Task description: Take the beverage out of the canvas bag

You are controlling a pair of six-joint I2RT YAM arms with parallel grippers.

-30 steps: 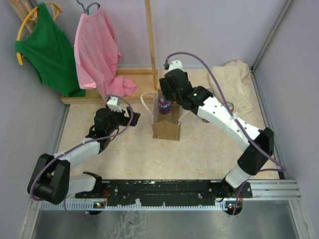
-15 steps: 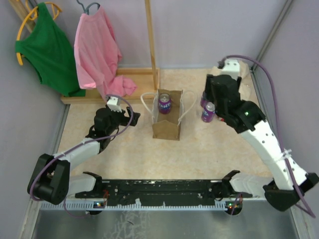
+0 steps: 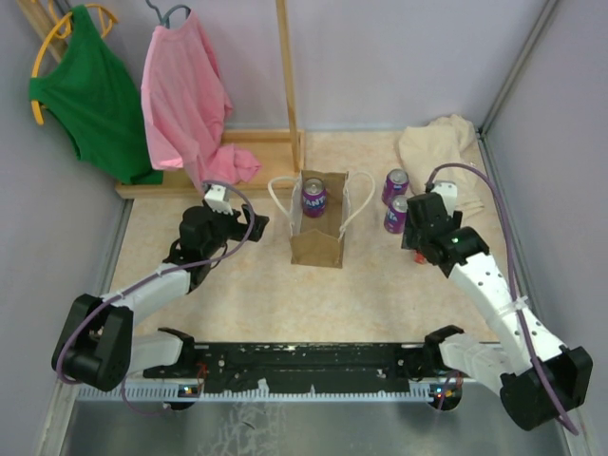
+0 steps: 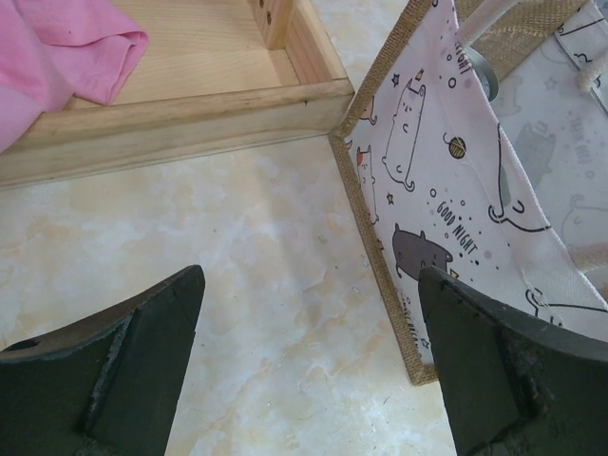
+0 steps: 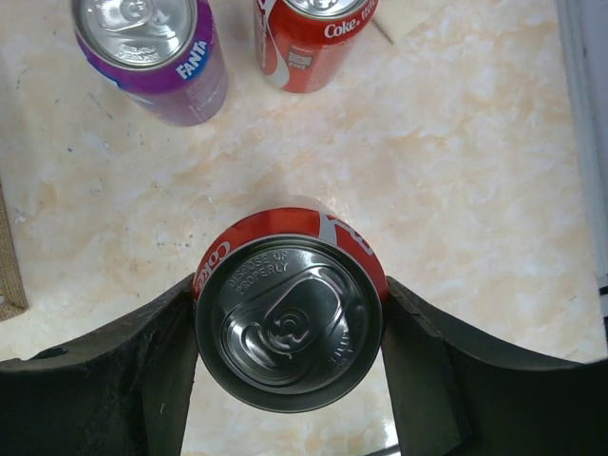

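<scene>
Red cola can (image 5: 290,318) sits clamped in the right gripper (image 5: 290,294), near a standing Fanta can (image 5: 152,57) right of the canvas bag (image 3: 318,242); left gripper (image 4: 311,278) gapes empty beside the bag; judged next: release, then fetch the purple can (image 3: 313,198) left inside

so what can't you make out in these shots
Top view: the right arm covers the held Coke can but for a red sliver.
Top view: the canvas bag walls hide whatever lies below the purple can.
Right wrist view: the top edge cuts off the Fanta can and second Coke can.
</scene>
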